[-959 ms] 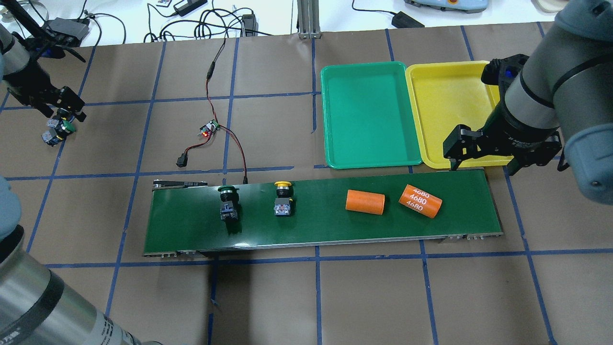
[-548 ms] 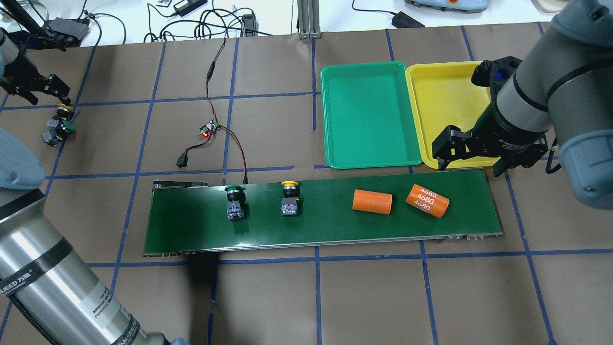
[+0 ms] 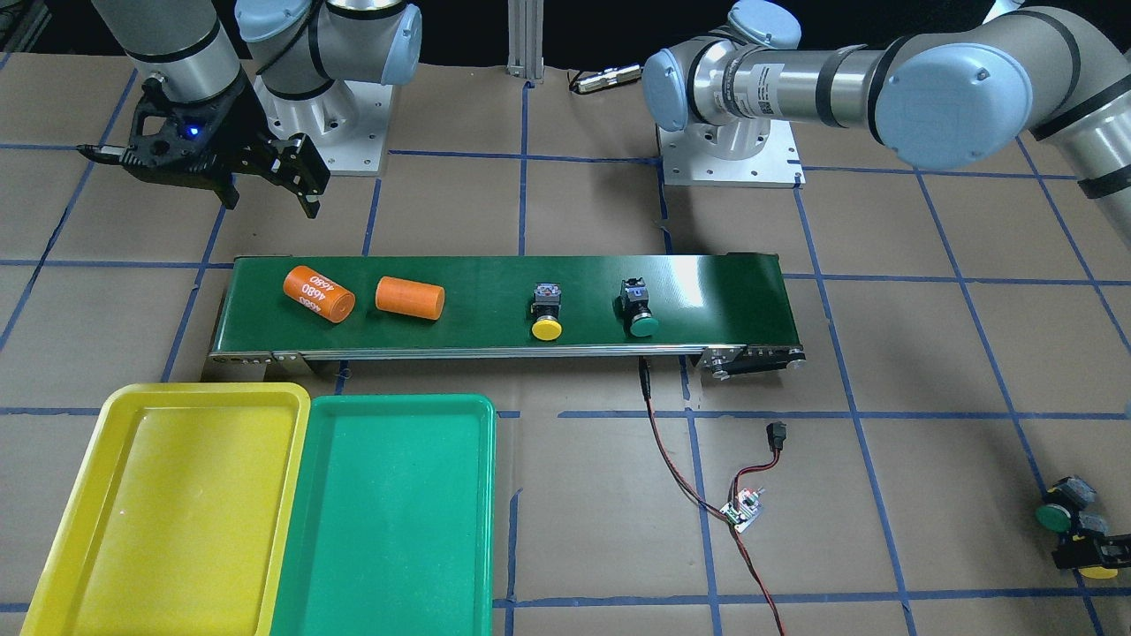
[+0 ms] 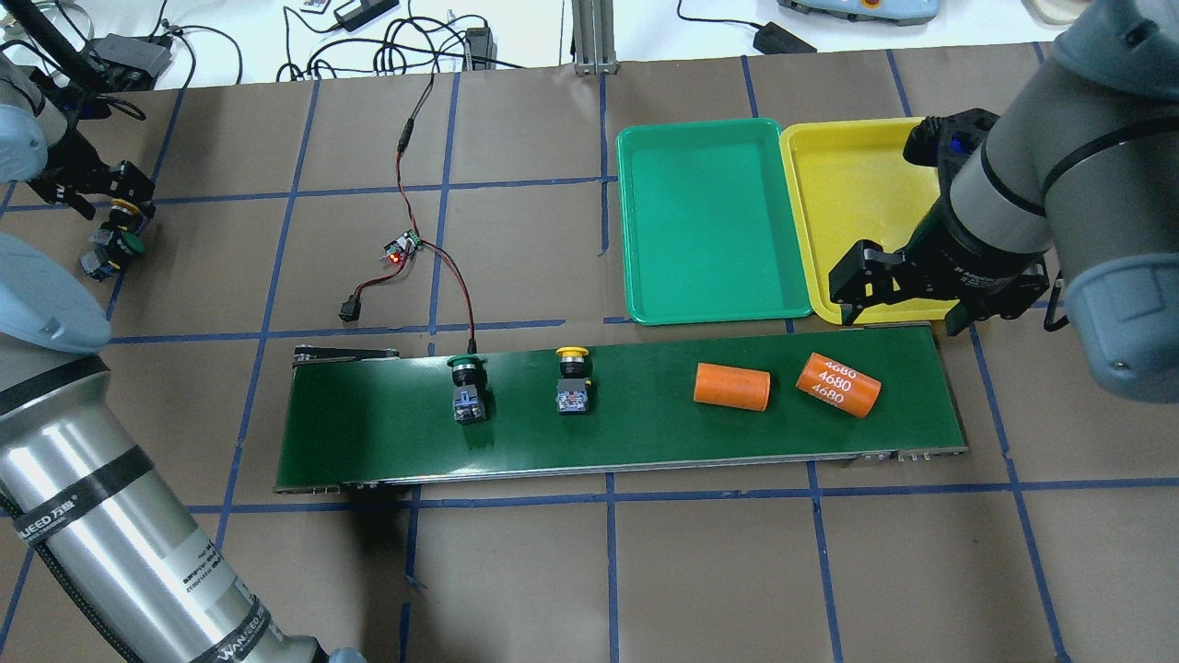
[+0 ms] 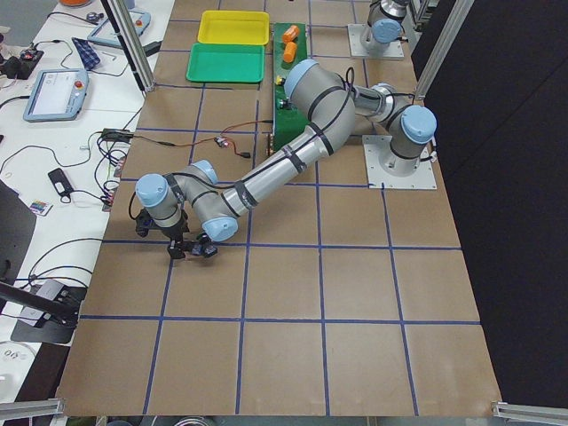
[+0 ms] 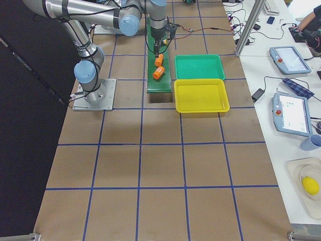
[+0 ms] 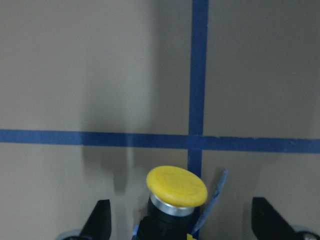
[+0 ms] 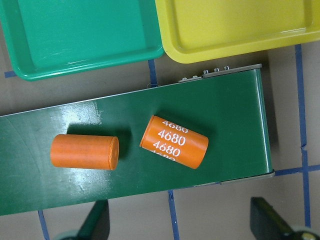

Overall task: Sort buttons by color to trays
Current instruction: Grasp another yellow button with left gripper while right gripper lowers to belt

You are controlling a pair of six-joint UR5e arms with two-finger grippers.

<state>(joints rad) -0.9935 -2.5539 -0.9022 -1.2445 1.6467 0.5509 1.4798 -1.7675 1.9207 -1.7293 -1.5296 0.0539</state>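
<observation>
Yellow-capped, black-bodied push-button switch (image 7: 176, 186) near the desk's far left corner sits betw. the left gripper's (image 7: 182, 220) wide jaws — pick step, I'd say; next: close, lift, carry to the shallow yellow plastic tray (image 4: 857, 157) toward the far right corner. Right gripper (image 4: 907, 299) wide, empty. Count: 2 yellow buttons, 2 green buttons (image 4: 468, 366), 2 trays incl. green tray (image 4: 709, 221), 2 orange cylinders (image 4: 732, 387).

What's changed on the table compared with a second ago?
The belt carried its green button, yellow button, plain orange cylinder and 4680 cylinder toward the right gripper, which shifted slightly toward them, open. The left gripper drew back, then returned over the loose yellow button, open, grasping nothing. The green tray and yellow tray stayed empty.
</observation>
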